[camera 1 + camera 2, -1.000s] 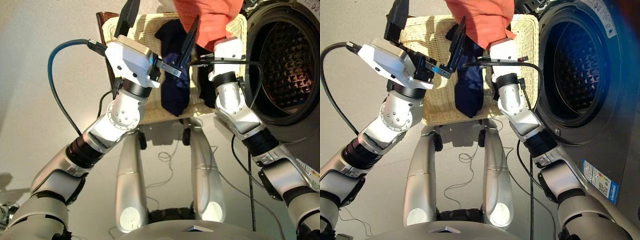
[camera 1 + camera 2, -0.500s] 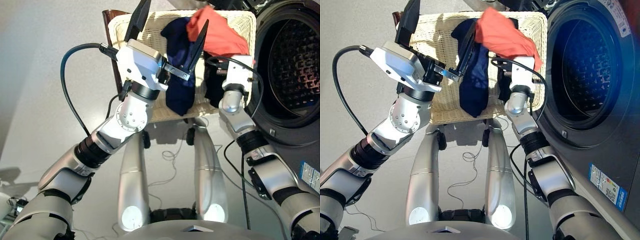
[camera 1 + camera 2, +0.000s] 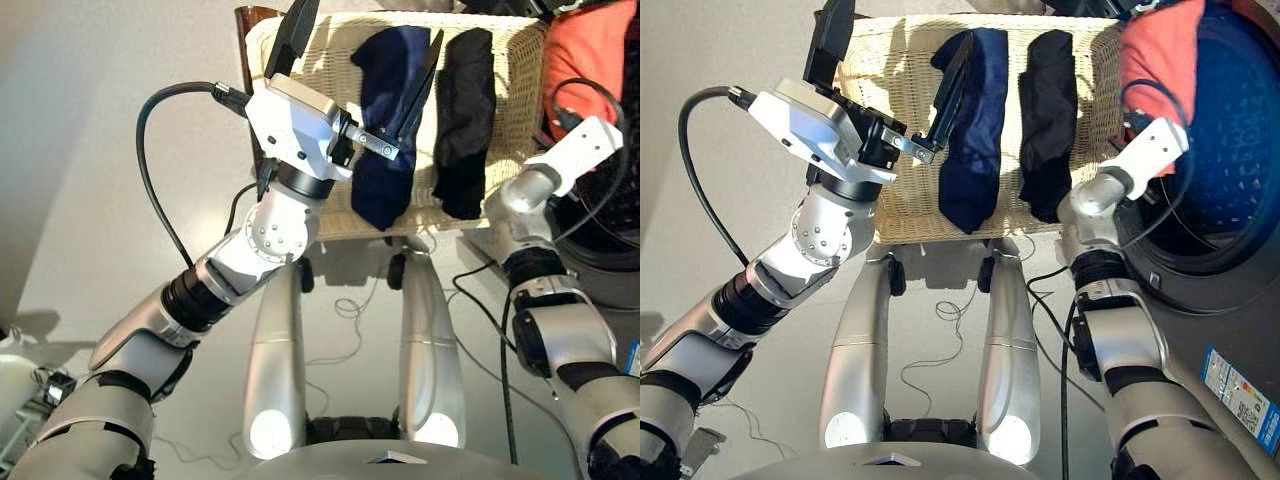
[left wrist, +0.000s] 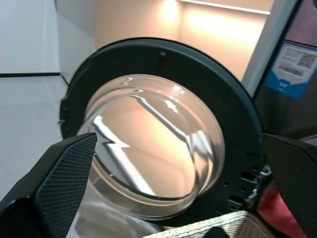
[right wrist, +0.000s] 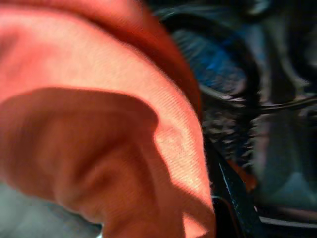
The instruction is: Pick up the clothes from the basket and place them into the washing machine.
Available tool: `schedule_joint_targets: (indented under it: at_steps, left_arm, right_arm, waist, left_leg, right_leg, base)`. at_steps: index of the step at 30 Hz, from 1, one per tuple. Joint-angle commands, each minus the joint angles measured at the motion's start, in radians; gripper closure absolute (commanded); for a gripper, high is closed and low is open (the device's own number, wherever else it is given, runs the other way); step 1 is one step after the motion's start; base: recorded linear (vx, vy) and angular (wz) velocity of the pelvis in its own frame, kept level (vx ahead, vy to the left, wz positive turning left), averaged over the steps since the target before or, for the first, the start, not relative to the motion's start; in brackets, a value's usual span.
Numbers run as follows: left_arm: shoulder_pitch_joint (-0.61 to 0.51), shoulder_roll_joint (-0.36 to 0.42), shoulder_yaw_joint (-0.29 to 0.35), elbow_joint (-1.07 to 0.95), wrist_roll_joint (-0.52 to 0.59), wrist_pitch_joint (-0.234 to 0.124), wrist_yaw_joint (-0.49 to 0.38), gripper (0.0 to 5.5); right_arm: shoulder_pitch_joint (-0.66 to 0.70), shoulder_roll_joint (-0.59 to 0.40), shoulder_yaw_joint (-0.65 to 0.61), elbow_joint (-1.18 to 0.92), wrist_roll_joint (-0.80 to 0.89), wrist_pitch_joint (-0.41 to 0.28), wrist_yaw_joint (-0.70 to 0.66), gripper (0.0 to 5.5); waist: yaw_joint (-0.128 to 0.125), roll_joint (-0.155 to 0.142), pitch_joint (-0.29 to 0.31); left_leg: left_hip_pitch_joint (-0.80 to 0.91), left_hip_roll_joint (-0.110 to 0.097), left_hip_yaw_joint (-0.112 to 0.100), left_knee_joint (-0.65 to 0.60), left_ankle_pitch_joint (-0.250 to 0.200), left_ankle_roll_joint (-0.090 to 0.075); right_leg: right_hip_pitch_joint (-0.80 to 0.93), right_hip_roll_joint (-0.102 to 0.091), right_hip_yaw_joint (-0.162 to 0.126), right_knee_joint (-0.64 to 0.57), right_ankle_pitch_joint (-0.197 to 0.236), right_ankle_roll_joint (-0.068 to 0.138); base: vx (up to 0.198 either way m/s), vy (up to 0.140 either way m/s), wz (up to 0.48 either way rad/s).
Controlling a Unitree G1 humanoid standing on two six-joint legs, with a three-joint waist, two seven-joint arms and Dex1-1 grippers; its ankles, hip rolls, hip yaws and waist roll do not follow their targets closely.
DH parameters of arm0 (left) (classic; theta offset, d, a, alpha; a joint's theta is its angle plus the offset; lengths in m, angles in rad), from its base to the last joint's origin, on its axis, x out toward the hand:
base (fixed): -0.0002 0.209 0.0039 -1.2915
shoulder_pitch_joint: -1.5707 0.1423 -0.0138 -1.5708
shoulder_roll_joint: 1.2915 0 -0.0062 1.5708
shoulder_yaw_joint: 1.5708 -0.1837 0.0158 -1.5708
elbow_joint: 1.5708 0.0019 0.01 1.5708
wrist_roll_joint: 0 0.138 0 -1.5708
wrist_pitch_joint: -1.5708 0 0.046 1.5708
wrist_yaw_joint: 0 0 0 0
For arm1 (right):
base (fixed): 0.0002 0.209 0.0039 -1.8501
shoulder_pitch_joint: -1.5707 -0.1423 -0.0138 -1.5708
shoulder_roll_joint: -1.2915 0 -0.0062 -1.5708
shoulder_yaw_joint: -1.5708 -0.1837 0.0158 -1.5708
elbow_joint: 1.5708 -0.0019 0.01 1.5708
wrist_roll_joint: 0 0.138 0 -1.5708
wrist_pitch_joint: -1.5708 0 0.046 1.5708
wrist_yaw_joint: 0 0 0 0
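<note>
Left gripper (image 3: 362, 50) is raised above the basket (image 3: 908, 110), fingers spread wide and empty; the left wrist view looks between them at the round glass door (image 4: 153, 144). It hangs over the basket's left half, one finger crossing in front of the navy garment (image 3: 975, 130) without gripping it.

Navy garment lies lengthwise in the basket, its near end lying by the front rim. Black garment (image 3: 1048, 120) lies just beside it on the right, parallel, its near end just short of the front rim.

Right arm (image 3: 1120, 170) reaches toward the washer (image 3: 1230, 200) on the right. Red garment (image 3: 1160, 50) hangs at the end of that arm, in front of the washer's opening and clear of the basket's right edge. In the right wrist view the red cloth fills most of the frame and hides the fingers, so whether the right gripper is clamped cannot be told.
</note>
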Motion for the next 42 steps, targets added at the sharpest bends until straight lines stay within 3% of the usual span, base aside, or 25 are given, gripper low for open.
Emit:
schedule_joint_targets:
  at_steps: [1,9,20,21,22,23,32,38,42]
  left_arm:
    - [-0.018,-0.005,0.012,-0.117,0.028,-0.079,0.01,0.0]
    - [0.015,0.024,0.011,-0.131,-0.021,-0.076,0.0,0.0]
    - [0.025,0.034,0.031,-0.144,-0.065,-0.058,-0.006,0.0]
    - [0.032,0.036,0.036,-0.145,-0.071,-0.056,-0.007,0.0]
    - [0.037,0.037,0.038,-0.147,-0.071,-0.053,-0.007,0.0]
    - [0.04,0.04,0.037,-0.147,-0.072,-0.051,-0.008,0.0]
    - [0.056,0.029,0.057,-0.145,-0.084,-0.045,-0.015,0.0]
    - [0.066,0.003,0.077,-0.119,-0.067,-0.035,-0.006,0.0]
    - [0.077,-0.014,0.085,-0.112,-0.045,-0.012,-0.007,0.0]
  right_arm:
    - [0.0,-0.149,-0.066,-0.011,0.088,-0.095,-0.066,5.5]
    - [-0.01,-0.264,-0.054,0.153,0.211,-0.043,-0.006,5.5]
    - [-0.082,-0.292,-0.055,0.206,0.479,-0.067,0.127,5.5]
    - [-0.087,-0.294,-0.051,0.193,0.488,-0.074,0.134,5.26]
    - [-0.091,-0.297,-0.052,0.187,0.5,-0.077,0.138,0.63]
    - [-0.098,-0.301,-0.052,0.194,0.501,-0.075,0.134,0.0]
    - [-0.085,-0.225,0.009,0.037,0.479,-0.11,0.188,0.0]
    - [0.011,-0.075,0.077,-0.285,0.274,-0.145,0.146,0.0]
    - [0.144,0.032,0.136,-0.586,0.13,-0.135,0.168,0.0]
  waist:
    - [-0.015,0.078,-0.016]
    - [-0.015,0.07,-0.016]
    - [-0.021,0.066,-0.016]
    - [-0.021,0.065,-0.016]
    - [-0.022,0.064,-0.016]
    - [-0.021,0.063,-0.016]
    - [-0.032,0.046,-0.016]
    - [-0.045,0.024,-0.016]
    - [-0.065,0.007,-0.016]
  left_leg:
    - [0.001,0.039,-0.022,0.066,-0.079,-0.068]
    - [-0.019,0.049,-0.02,0.079,-0.091,-0.071]
    - [-0.06,0.053,-0.015,0.098,-0.088,-0.074]
    - [-0.066,0.055,-0.016,0.1,-0.088,-0.074]
    - [-0.071,0.055,-0.014,0.103,-0.09,-0.073]
    - [-0.072,0.057,-0.014,0.104,-0.09,-0.073]
    - [-0.067,0.067,-0.008,0.123,-0.105,-0.075]
    - [-0.05,0.075,0.002,0.142,-0.117,-0.07]
    - [-0.027,0.078,0.016,0.14,-0.118,-0.066]
  right_leg:
    - [0.004,-0.018,0.09,-0.035,-0.017,0.085]
    - [-0.016,-0.013,0.094,-0.023,-0.027,0.085]
    - [-0.063,-0.008,0.097,0.0,-0.023,0.079]
    - [-0.069,-0.007,0.097,0.002,-0.022,0.079]
    - [-0.075,-0.008,0.097,0.005,-0.022,0.079]
    - [-0.077,-0.008,0.097,0.008,-0.022,0.079]
    - [-0.077,0.0,0.099,0.023,-0.034,0.074]
    - [-0.073,0.011,0.109,0.045,-0.044,0.067]
    - [-0.059,0.014,0.117,0.043,-0.041,0.067]
  base:
    - [0.0,0.0,0.0]
    - [0.0,0.0,0.0]
    - [0.0,0.0,0.0]
    - [0.0,0.0,0.0]
    - [0.0,0.0,0.0]
    - [0.0,0.0,0.0]
    - [0.0,0.0,0.0]
    - [0.0,0.0,0.0]
    - [0.0,0.0,0.0]
